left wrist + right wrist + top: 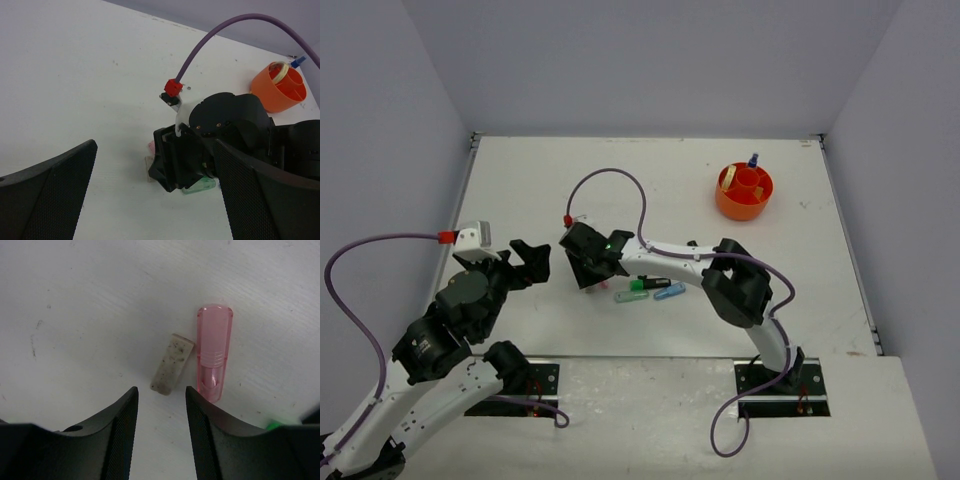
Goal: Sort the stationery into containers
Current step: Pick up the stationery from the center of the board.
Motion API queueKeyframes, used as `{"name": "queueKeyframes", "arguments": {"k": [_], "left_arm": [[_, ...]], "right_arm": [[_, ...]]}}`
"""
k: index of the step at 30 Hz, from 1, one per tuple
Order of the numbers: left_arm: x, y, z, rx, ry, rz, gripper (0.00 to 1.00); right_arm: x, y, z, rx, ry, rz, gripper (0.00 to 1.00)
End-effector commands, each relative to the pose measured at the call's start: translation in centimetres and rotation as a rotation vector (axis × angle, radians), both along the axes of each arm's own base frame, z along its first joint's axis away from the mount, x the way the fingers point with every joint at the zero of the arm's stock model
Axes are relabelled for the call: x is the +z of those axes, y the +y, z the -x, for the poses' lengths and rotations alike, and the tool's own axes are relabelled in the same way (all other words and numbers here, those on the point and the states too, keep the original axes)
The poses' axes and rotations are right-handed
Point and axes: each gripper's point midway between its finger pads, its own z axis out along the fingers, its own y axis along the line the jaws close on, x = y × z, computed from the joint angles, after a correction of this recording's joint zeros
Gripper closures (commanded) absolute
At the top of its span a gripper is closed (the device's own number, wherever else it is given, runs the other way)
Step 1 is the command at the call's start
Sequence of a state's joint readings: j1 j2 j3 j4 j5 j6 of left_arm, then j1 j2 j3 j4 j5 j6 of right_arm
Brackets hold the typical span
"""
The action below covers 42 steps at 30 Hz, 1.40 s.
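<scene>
My right gripper is open and hovers low over the table. In its wrist view the fingertips stand just short of a speckled beige eraser, with a clear pink highlighter lying beside it on the right. Nothing is between the jaws. A pale green clip, a green highlighter and a blue clip lie just right of that gripper. The round orange tub stands at the far right, holding a beige tape ring and a blue item. My left gripper is open and empty, left of the right gripper.
The left wrist view looks between its own fingers at the right gripper's black body, with the pale green clip under it and the tub behind. A purple cable loops over the table. Grey walls enclose the table.
</scene>
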<state>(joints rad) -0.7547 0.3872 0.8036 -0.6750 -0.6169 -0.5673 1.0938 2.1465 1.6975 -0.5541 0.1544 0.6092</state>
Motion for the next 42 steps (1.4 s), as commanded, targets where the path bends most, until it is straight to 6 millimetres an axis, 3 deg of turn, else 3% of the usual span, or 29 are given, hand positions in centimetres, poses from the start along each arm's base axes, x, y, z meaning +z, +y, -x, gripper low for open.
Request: {"name": "queueKeyframes", "arguments": {"k": [1,20,24,28,33,34,37,39,42], "left_arm": [[0.2,-0.2,-0.3,0.004,-0.002,0.006,0.00],[0.4,-0.2,-0.2,-0.003,-0.012,0.014,0.00],[0.3,-0.3,-0.2,-0.004,-0.010,0.014,0.00],[0.3,-0.3,-0.2,-0.004,-0.011,0.014,0.00],[0.3,-0.3,-0.1,-0.007,-0.010,0.016,0.00],[0.3,-0.3,-0.2,-0.008,-0.010,0.014,0.00],[0.1,-0.6,-0.3,-0.014,-0.003,0.006,0.00],[-0.2,-1.1,-0.5,-0.029,0.008,-0.005,0.00],[-1.1,-1.9,-0.9,-0.055,0.041,-0.039,0.00]], "right_arm": [[0.5,1.7,0.3,-0.037,-0.007,-0.034,0.57],[-4.5,0.0,0.0,-0.099,-0.011,0.115,0.60],[-4.4,0.1,-0.2,-0.100,-0.022,0.116,0.75],[-3.5,0.1,-0.3,-0.100,-0.034,0.100,0.84],[0.3,0.7,-0.2,-0.056,-0.068,0.021,0.86],[2.6,0.8,-0.2,-0.048,-0.090,-0.014,0.87],[6.5,-0.7,-1.3,-0.054,-0.170,-0.034,0.87],[10.5,-3.6,-3.0,-0.094,-0.245,-0.048,0.88],[14.2,-9.3,-6.1,-0.207,-0.313,-0.064,0.87]]}}
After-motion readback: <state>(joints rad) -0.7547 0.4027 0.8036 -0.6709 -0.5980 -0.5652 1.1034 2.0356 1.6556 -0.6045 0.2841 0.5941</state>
